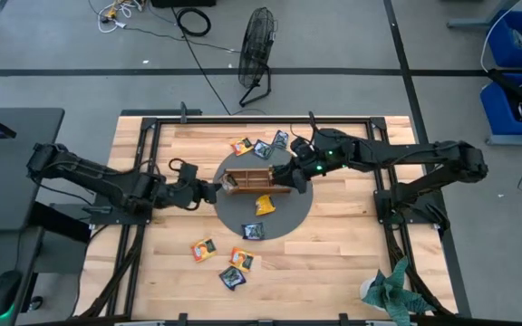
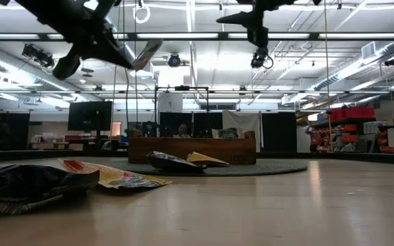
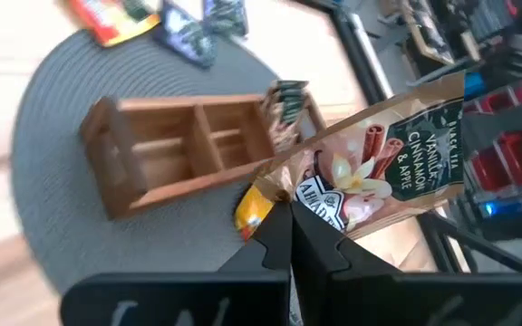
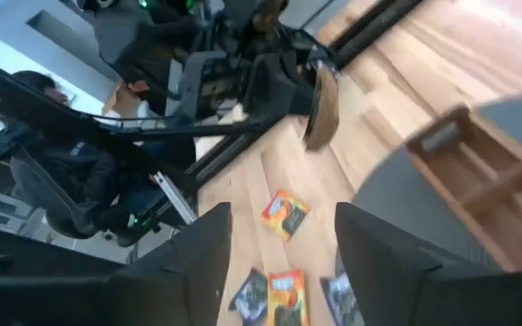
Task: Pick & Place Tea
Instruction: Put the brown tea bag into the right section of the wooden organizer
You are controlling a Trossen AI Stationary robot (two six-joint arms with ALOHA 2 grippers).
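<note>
Non-task items noted on and around the work surface (image 1: 333, 272).

A brown wooden compartment tray (image 1: 254, 178) lies on a round dark mat (image 1: 284, 217) at the surface's centre. A black floor fan (image 1: 256, 47) stands off the surface at 12 o'clock, blue bins (image 1: 515, 68) at 2 o'clock, a green plant (image 1: 395, 292) at 5 o'clock. A seated person (image 4: 39, 154) is visible in the right wrist view.

right gripper (image 4: 279, 263) fingers spread, nothing held | wooden tray (image 4: 483, 186) seen on grey mat (image 4: 397, 195) | tea sachets (image 4: 284, 215) scattered on table | person (image 4: 53, 172) seated behind
</note>
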